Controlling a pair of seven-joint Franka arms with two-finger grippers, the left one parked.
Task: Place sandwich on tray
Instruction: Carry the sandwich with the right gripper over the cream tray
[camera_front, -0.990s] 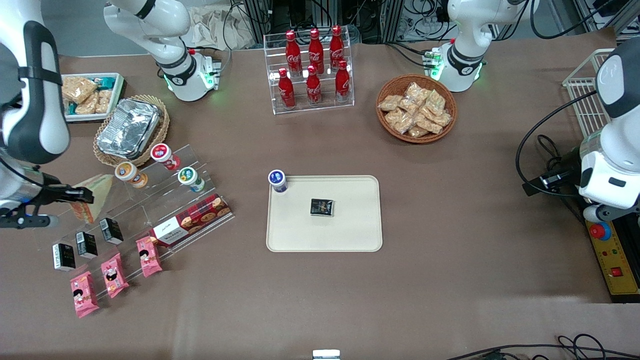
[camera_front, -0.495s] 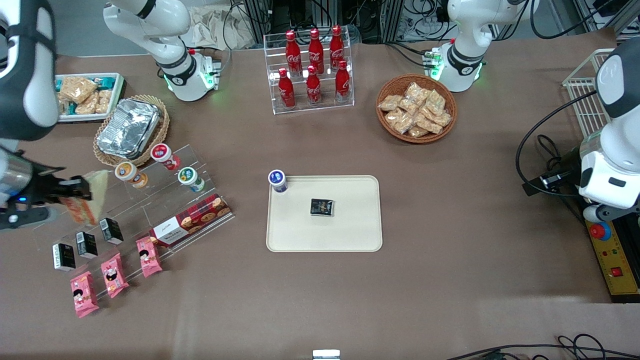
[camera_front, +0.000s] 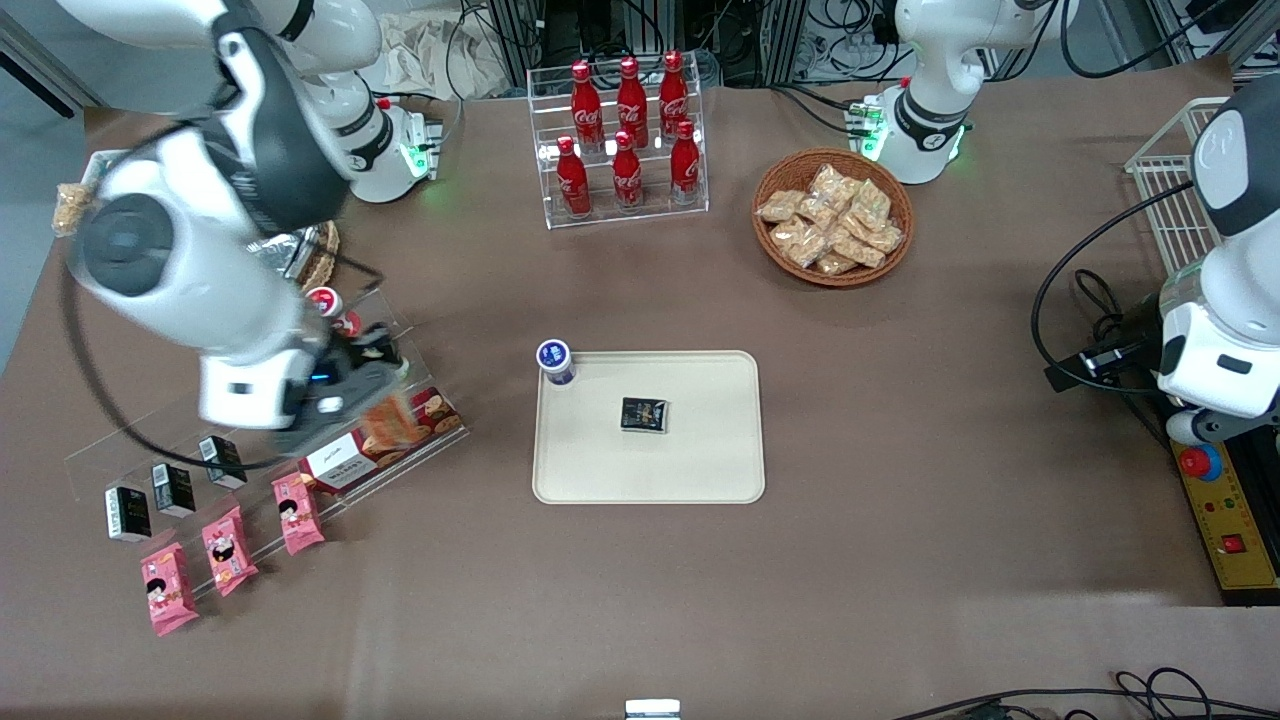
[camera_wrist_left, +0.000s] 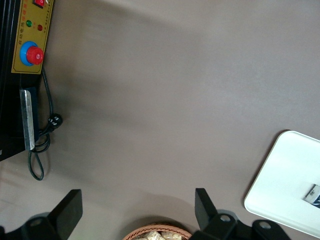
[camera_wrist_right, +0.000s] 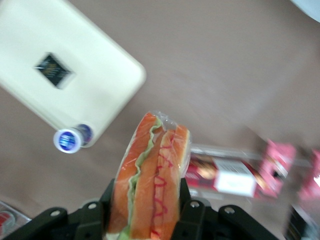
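My right gripper is shut on the wrapped wedge sandwich, whose orange and green filling faces the wrist camera between the two black fingers. In the front view the sandwich hangs above the red biscuit box, toward the working arm's end from the tray. The cream tray lies mid-table and shows in the right wrist view too. On it lie a small black packet and a blue-lidded cup at one corner.
A clear stepped stand holds small cups, black cartons, a red biscuit box and pink snack bars. A rack of red cola bottles and a basket of tan packets stand farther from the camera.
The right arm has swung from the table's working-arm end toward the tray, carrying the sandwich over the stepped stand. It now covers the foil container and the orange-lidded cup.
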